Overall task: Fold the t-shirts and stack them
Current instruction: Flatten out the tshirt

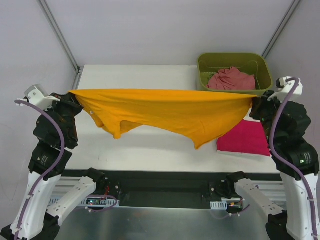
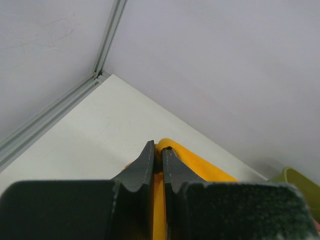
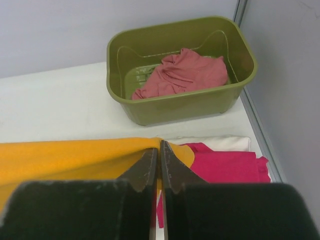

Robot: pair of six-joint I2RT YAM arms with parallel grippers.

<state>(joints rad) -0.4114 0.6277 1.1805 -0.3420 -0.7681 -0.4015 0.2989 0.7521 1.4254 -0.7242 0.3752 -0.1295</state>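
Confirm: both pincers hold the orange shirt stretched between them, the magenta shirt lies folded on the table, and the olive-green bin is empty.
The olive-green bin is not empty: a salmon-pink shirt lies in it, as the right wrist view shows. Otherwise right: left pincer and right pincer stretch the orange shirt between them; the magenta shirt lies folded on the table.

No text, label, brand name, number or sign is legible anywhere in the top, left wrist or right wrist view.
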